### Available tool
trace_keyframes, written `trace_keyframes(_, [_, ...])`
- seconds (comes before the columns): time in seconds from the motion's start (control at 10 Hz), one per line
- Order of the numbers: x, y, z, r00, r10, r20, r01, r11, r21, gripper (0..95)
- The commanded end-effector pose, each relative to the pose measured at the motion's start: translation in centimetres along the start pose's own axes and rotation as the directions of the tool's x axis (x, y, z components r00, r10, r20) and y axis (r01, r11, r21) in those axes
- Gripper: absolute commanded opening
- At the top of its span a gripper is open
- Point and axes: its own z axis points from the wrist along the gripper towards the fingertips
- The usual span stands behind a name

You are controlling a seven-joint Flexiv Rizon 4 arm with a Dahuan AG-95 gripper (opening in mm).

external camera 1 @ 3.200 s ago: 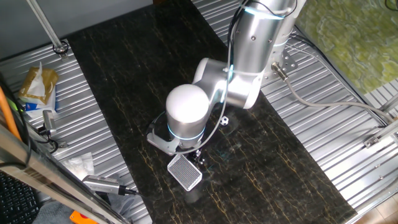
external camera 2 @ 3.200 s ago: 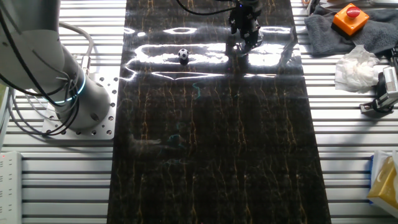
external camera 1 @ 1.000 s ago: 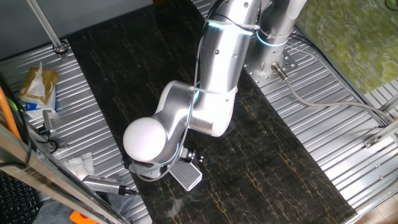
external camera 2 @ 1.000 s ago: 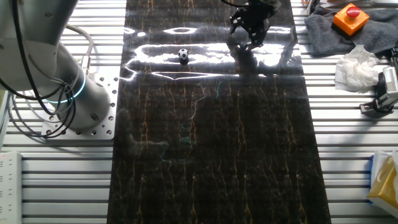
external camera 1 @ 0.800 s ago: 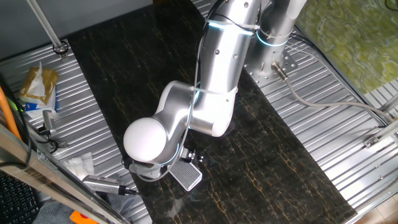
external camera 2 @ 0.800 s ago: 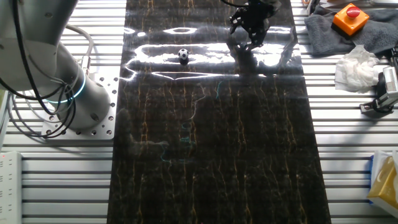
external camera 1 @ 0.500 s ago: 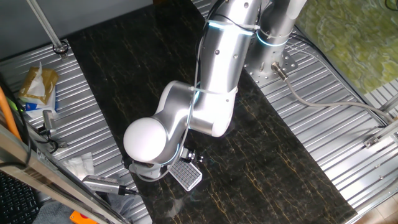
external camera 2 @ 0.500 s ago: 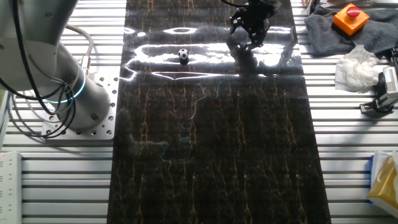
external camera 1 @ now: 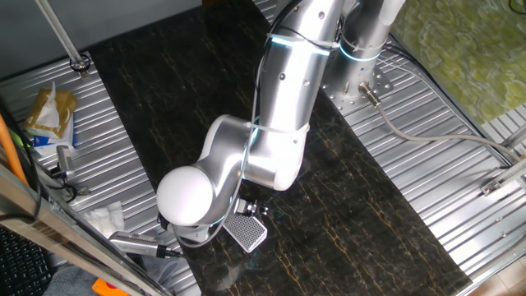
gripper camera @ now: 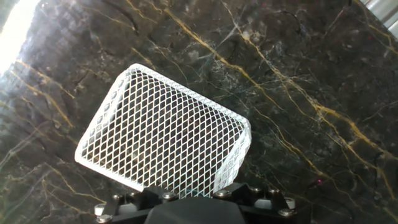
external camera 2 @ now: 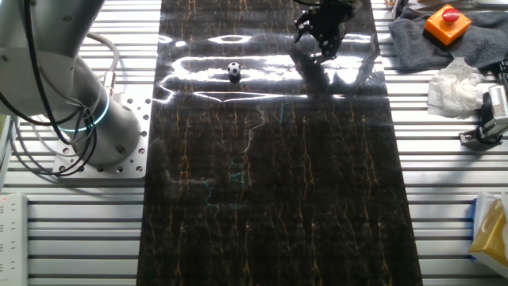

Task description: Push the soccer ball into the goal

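arm (external camera 1: 271, 123) shifted over dark marble table (external camera 2: 270, 199).

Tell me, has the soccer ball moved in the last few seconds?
No. The soccer ball sits at the same spot on the dark tabletop, on the same bright reflection streak.

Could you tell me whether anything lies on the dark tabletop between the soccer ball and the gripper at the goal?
Nothing visible does. In the other fixed view the soccer ball sits alone on the dark tabletop, with only bare, glossy surface between it and the gripper. The goal lies right under the hand.
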Motion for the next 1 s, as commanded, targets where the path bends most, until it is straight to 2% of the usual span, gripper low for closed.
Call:
trace_keyframes(0.1, [-0.05, -0.04, 0.12, 1.000, 0.002, 0.010, -0.002, 1.000, 0.005, 76.0])
trace_keyframes(0.5, [-0.05, -0.04, 0.12, 0.999, 0.001, 0.052, -0.002, 1.000, 0.026, 76.0])
trace_keyframes(0.6, [-0.05, -0.04, 0.12, 0.996, -0.007, 0.084, 0.003, 0.999, 0.045, 76.0])
trace_keyframes(0.8, [-0.05, -0.04, 0.12, 0.990, -0.009, 0.138, 0.002, 0.999, 0.051, 76.0])
trace_keyframes(0.9, [-0.05, -0.04, 0.12, 0.985, -0.015, 0.174, 0.003, 0.998, 0.066, 76.0])
trace_keyframes(1.0, [-0.05, -0.04, 0.12, 0.981, -0.021, 0.191, 0.005, 0.997, 0.082, 76.0])
